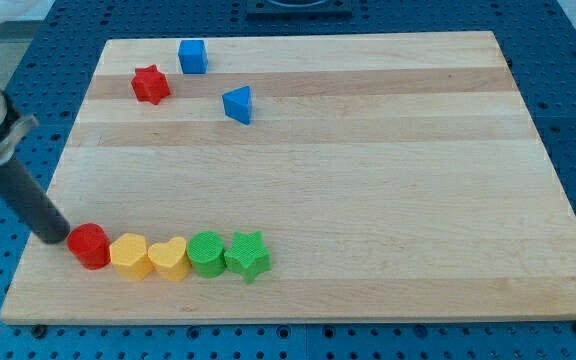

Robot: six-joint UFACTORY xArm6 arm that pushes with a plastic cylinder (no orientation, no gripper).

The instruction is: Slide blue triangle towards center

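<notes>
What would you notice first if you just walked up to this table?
Probably the neat row of five blocks near the board's bottom left: red cylinder, yellow block, yellow heart, green block, green star. My tip sits just left of that red cylinder. Up top left sit a red star, blue cube and blue triangle.

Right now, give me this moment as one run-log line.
my tip: beside red cylinder, view's left | blue triangle: upper left, off centre, untouched | step: not started
</notes>
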